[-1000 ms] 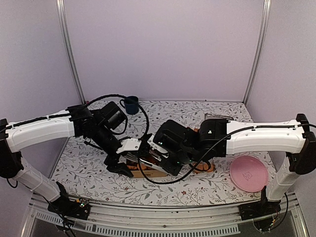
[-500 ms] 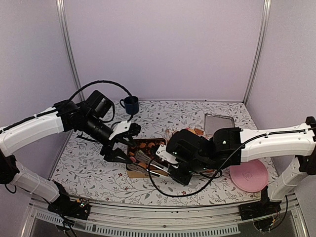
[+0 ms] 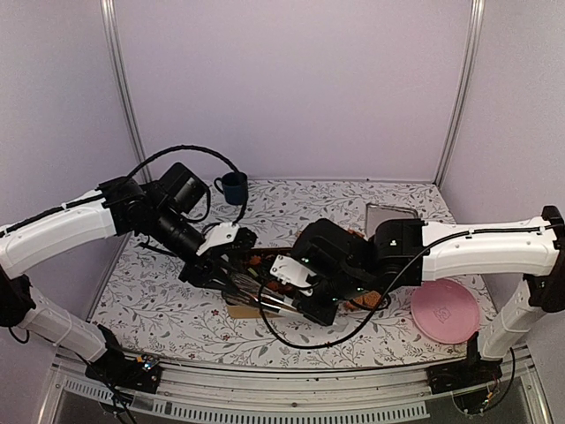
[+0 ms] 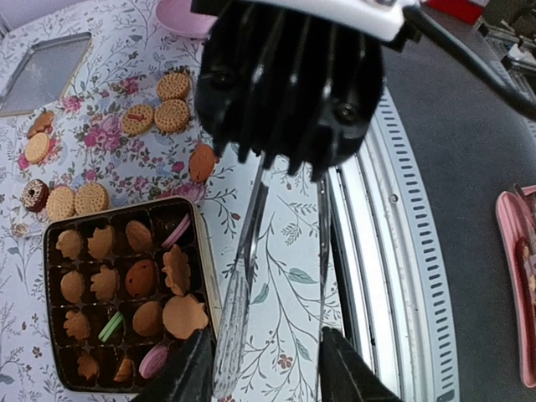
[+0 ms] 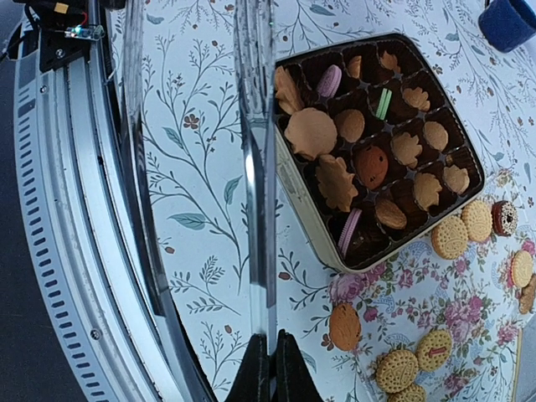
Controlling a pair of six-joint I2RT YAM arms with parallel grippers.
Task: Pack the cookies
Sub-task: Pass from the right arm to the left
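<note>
An open square tin (image 3: 250, 310) (image 4: 205, 276) (image 5: 301, 205) sits mid-table, its dark cups filled with golden, pink, green and brown cookies (image 4: 184, 314) (image 5: 310, 132). More loose cookies (image 4: 172, 84) (image 5: 398, 368) lie on the floral mat beyond it. Metal tongs (image 3: 265, 299) (image 4: 234, 310) (image 5: 255, 184) hang over the table beside the tin's near wall. My right gripper (image 3: 305, 305) (image 5: 272, 364) is shut on one thin end of them. My left gripper (image 3: 228, 274) (image 4: 268, 368) brackets both tong arms, its fingers (image 4: 197, 368) against the metal.
A pink plate (image 3: 445, 310) lies at the near right. A blue cup (image 3: 234, 187) (image 5: 511, 21) stands at the back. A flat metal lid (image 3: 391, 216) (image 4: 46, 71) rests at the back right. The ridged front rail (image 4: 402, 251) runs just beside the tongs.
My left jaws have narrowed onto the tongs' arms. The left arm rose; the right arm stayed nearly in place.
</note>
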